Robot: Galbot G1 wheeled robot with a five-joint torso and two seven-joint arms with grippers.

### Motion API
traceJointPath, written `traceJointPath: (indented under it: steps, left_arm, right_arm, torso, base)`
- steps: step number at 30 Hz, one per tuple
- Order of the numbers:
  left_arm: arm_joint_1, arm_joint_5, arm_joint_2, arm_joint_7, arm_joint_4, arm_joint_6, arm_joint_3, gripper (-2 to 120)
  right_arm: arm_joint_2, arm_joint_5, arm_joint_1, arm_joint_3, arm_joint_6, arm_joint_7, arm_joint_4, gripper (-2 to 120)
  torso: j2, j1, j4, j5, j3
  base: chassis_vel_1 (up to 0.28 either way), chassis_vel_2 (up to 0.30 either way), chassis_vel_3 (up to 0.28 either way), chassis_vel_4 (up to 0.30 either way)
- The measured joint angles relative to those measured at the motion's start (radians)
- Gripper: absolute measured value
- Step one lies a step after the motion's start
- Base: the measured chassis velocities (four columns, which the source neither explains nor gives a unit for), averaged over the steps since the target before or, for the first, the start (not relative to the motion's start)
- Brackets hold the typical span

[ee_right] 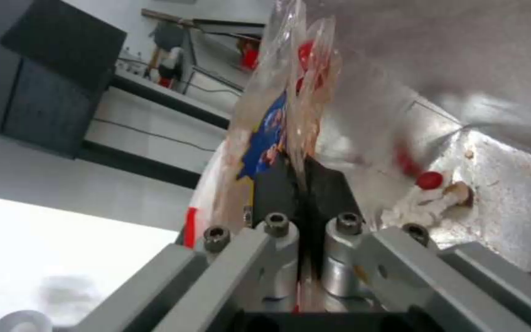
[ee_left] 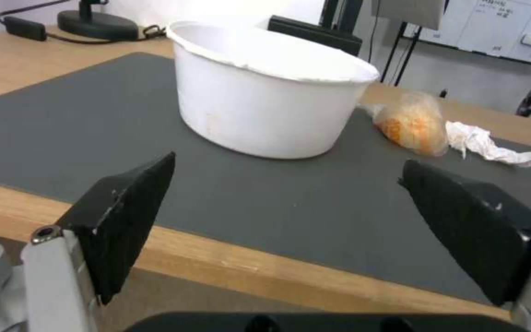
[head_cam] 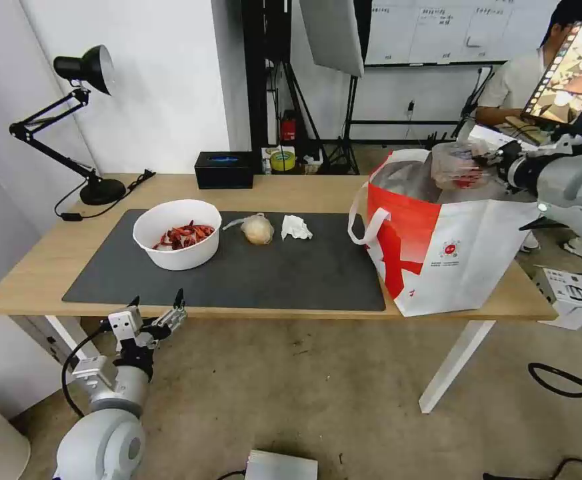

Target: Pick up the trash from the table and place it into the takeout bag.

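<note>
My right gripper (head_cam: 487, 162) is shut on the clear clamshell tray (head_cam: 457, 167) of small red tomatoes, held over the open mouth of the white-and-red takeout bag (head_cam: 437, 247) at the table's right end. In the right wrist view the tray's edge (ee_right: 290, 92) is pinched between the fingers above the bag's foil lining (ee_right: 493, 138). On the dark mat lie the white bowl of red shells (head_cam: 177, 235), the clear bag around a beige lump (head_cam: 257, 230) and the crumpled tissue (head_cam: 295, 228). My left gripper (head_cam: 157, 308) hangs open just in front of the table's front edge, facing the bowl (ee_left: 265, 92).
A black desk lamp (head_cam: 81, 120) stands at the table's back left and a black tissue box (head_cam: 224, 169) at the back edge. The grey mat (head_cam: 237, 280) covers the middle of the light-wood table (head_cam: 24, 273). A white box (head_cam: 571, 293) lies on the floor to the right.
</note>
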Motion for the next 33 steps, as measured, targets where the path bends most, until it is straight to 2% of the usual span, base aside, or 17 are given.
traceJointPath:
  steps: [10,12,14,17,18,21,22,24,25,26,28,29,31,33]
  left_arm:
    - [0.002,-0.005,0.015,0.001,0.004,0.0,-0.012,100]
    - [0.003,-0.005,0.015,0.001,0.004,0.0,-0.013,100]
    - [0.004,-0.005,0.014,0.001,0.004,0.0,-0.014,100]
    - [0.007,-0.005,0.013,0.001,0.004,0.0,-0.014,100]
    - [0.007,-0.005,0.013,0.001,0.004,0.0,-0.014,100]
    - [0.007,-0.005,0.015,0.001,0.005,0.0,-0.014,100]
    - [0.007,-0.005,0.015,0.001,0.005,0.0,-0.014,100]
    - [0.006,-0.005,0.015,0.001,0.005,0.0,-0.013,100]
    - [0.006,-0.005,0.015,0.001,0.005,0.0,-0.013,100]
    - [0.006,-0.005,0.014,0.001,0.005,0.0,-0.012,100]
    - [0.007,-0.005,0.013,0.001,0.003,0.0,-0.012,100]
    - [0.007,-0.005,0.013,0.001,0.003,0.0,-0.012,100]
    - [0.009,-0.005,0.013,0.001,-0.001,0.0,-0.013,100]
    - [0.011,-0.005,0.014,0.001,-0.003,-0.001,-0.014,100]
  right_arm:
    - [0.03,-0.019,-0.009,-0.014,-0.005,0.004,-0.012,0]
    - [0.034,-0.02,-0.01,-0.017,-0.008,0.003,-0.011,10]
    - [0.035,-0.02,-0.012,-0.018,-0.009,0.002,-0.01,13]
    - [0.036,-0.022,-0.018,-0.018,-0.012,-0.001,-0.006,28]
    - [0.036,-0.022,-0.018,-0.018,-0.012,-0.001,-0.006,28]
    - [0.034,-0.022,-0.023,-0.016,-0.014,-0.004,0.002,43]
    - [0.034,-0.022,-0.023,-0.016,-0.014,-0.004,0.002,43]
    - [0.03,-0.023,-0.029,-0.014,-0.014,-0.01,0.011,52]
    - [0.03,-0.023,-0.029,-0.014,-0.014,-0.01,0.011,52]
    - [0.028,-0.023,-0.033,-0.012,-0.014,-0.018,0.017,58]
    - [0.025,-0.024,-0.048,0.002,-0.01,-0.059,0.033,68]
    - [0.025,-0.024,-0.048,0.002,-0.01,-0.059,0.033,68]
    - [0.015,-0.038,-0.085,0.025,0.01,-0.172,0.065,77]
    - [-0.003,-0.056,-0.131,0.046,0.022,-0.296,0.101,80]
  torso:
    - [0.0,0.0,0.0,0.0001,0.0]
    - [0.0,0.0,0.0,0.0001,0.0]
    - [0.0,0.0,0.0,0.0001,0.0]
    - [0.0,0.0,0.0,0.0001,0.0]
    - [0.0,0.0,0.0,0.0001,0.0]
    - [0.0,0.0,0.0,0.0001,0.0]
    - [0.0,0.0,0.0,0.0001,0.0]
    - [0.0,0.0,0.0,0.0001,0.0]
    - [0.0,0.0,0.0,0.0001,0.0]
    - [0.0,0.0,0.0,0.0001,0.0]
    - [0.0,0.0,0.0001,0.0,0.0]
    - [0.0,0.0,0.0001,0.0,0.0]
    - [0.0,0.0,0.0001,0.0002,0.0]
    - [0.0,0.0,0.0,0.0,0.0]
  base:
    - [0.0,0.0,0.0,0.0]
    - [0.0,0.0,0.0,0.0]
    - [0.0,0.0,0.0,0.0]
    - [0.0,0.0,0.0,0.0]
    - [0.0,0.0,0.0,0.0]
    - [0.0,0.0,0.0,0.0]
    - [0.0,0.0,0.0,0.0]
    - [0.0,0.0,0.0,0.0]
    - [0.0,0.0,0.0,0.0]
    - [0.0,0.0,0.0,0.0]
    - [0.0,0.0,0.0,0.0]
    - [0.0,0.0,0.0,0.0]
    - [0.0,0.0,0.0,0.0]
    - [0.0,0.0,0.0,0.0]
